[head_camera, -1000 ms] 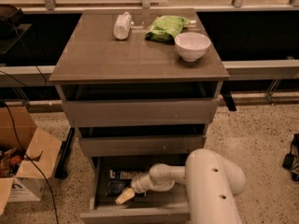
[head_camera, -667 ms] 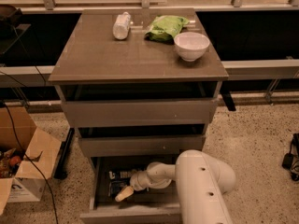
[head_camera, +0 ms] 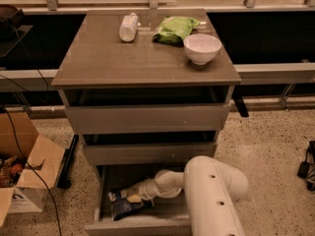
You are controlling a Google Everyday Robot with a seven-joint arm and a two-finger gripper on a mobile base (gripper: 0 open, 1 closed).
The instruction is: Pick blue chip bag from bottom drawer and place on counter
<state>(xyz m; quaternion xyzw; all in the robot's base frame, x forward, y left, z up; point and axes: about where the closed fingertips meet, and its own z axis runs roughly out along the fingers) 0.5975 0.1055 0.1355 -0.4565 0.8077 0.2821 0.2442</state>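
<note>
The bottom drawer [head_camera: 105, 182] is pulled open under the two shut drawers. The dark blue chip bag [head_camera: 122, 207] lies on its floor at the front left. My gripper [head_camera: 132, 197] reaches down into the drawer from the right and sits right at the bag's upper edge, touching or just over it. My bulky white arm [head_camera: 216, 193] hides the drawer's right half. The grey-brown counter [head_camera: 108, 58] tops the cabinet.
On the counter's far side stand a white bowl [head_camera: 202, 48], a bright green bag [head_camera: 176, 28] and a lying clear bottle [head_camera: 128, 27]. An open cardboard box [head_camera: 27, 173] sits on the floor at the left. A dark object [head_camera: 307, 165] lies at the right edge.
My arm's white body has shifted slightly to the left. The gripper stays at the chip bag in the bottom drawer; the bag has shifted toward the front.
</note>
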